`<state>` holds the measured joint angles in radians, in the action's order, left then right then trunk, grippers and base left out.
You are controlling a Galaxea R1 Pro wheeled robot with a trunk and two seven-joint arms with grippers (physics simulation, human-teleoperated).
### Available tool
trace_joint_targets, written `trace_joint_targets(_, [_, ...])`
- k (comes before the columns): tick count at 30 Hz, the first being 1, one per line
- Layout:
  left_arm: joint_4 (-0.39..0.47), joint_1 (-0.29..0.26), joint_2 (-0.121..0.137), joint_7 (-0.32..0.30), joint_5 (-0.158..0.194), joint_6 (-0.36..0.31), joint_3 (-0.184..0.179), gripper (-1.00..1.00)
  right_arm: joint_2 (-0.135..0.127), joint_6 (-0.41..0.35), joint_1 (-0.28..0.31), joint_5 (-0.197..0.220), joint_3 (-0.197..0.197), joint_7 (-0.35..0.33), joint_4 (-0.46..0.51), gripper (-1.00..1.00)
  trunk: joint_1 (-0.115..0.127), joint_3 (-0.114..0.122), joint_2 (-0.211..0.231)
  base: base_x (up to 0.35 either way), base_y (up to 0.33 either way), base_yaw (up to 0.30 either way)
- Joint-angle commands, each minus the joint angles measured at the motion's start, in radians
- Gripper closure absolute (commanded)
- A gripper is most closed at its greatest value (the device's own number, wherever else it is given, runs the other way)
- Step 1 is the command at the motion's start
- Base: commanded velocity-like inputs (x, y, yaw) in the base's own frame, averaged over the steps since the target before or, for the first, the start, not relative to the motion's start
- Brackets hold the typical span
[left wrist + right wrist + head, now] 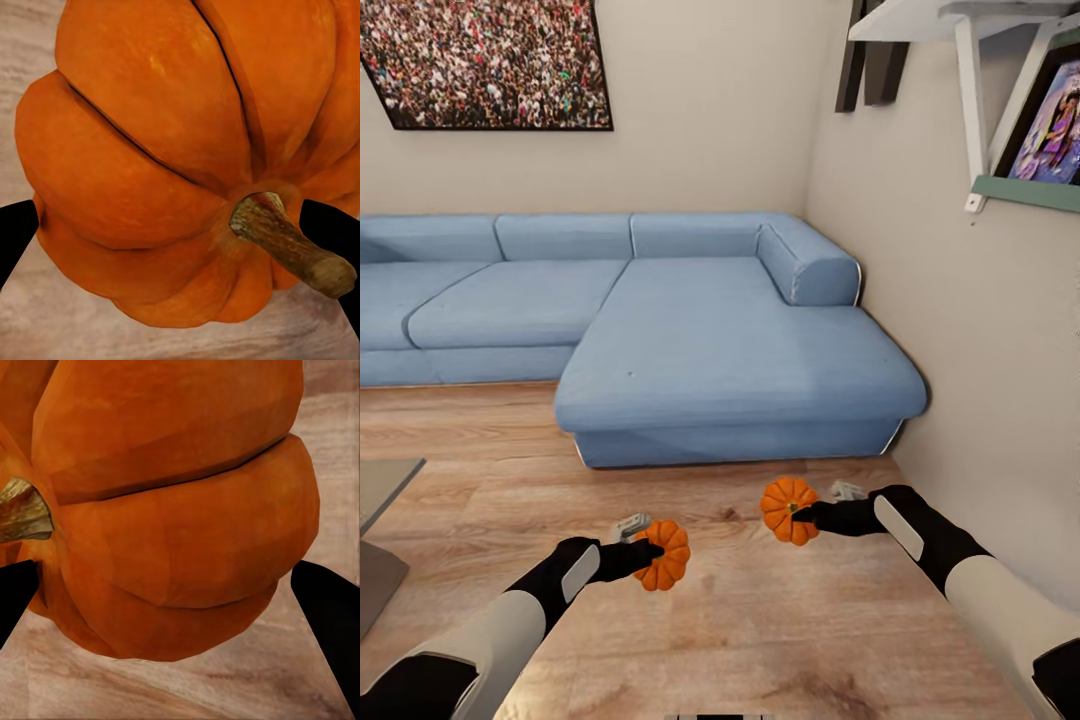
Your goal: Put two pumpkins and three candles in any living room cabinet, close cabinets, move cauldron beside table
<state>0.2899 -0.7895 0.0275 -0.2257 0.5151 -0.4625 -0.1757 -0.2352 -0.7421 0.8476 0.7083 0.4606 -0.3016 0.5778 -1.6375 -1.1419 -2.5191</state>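
The room is evenly and softly lit, with no single lamp to be made out. A faint dark shadow is cast under the blue sofa [740,360] at its base, toward 6 o'clock. Little glare is seen on the wooden floor [760,620]. In the head view, straight lines are bent toward the edges, notably the wall shelf [970,60] at 1 o'clock. In both wrist views the pumpkin skin is rendered soft and slightly blurred, and the black fingertips [15,232] are shown as flat silhouettes.

Blue corner sofa [660,320] across the middle, on wood floor [760,620]. Crowd picture [490,60] upper left. White shelf [980,60] with framed picture [1050,125] upper right.
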Motion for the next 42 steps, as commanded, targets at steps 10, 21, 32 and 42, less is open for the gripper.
trace_joint_targets(10, [0.000,0.000,0.002,0.001,0.003,-0.004,-0.005,1.00,-0.001,0.001,0.001,0.000,0.006,0.100,0.001,1.00,0.005,0.038,0.002,0.000,0.000,0.000])
trace_joint_targets(21, [0.000,-0.001,0.009,0.012,0.003,-0.004,-0.005,1.00,-0.001,-0.003,0.001,-0.002,0.007,0.106,0.002,1.00,0.010,0.077,0.005,0.000,0.000,0.028])
trace_joint_targets(32, [-0.001,-0.001,0.007,0.059,0.003,-0.004,-0.005,1.00,-0.001,-0.003,0.001,-0.002,0.007,0.107,0.002,1.00,0.015,0.112,0.007,0.000,0.000,0.071])
trace_joint_targets(42, [-0.003,0.000,0.004,0.061,0.003,-0.003,-0.007,1.00,-0.001,-0.005,0.001,-0.006,0.007,0.107,0.001,1.00,0.019,0.139,0.010,0.000,0.000,0.103])
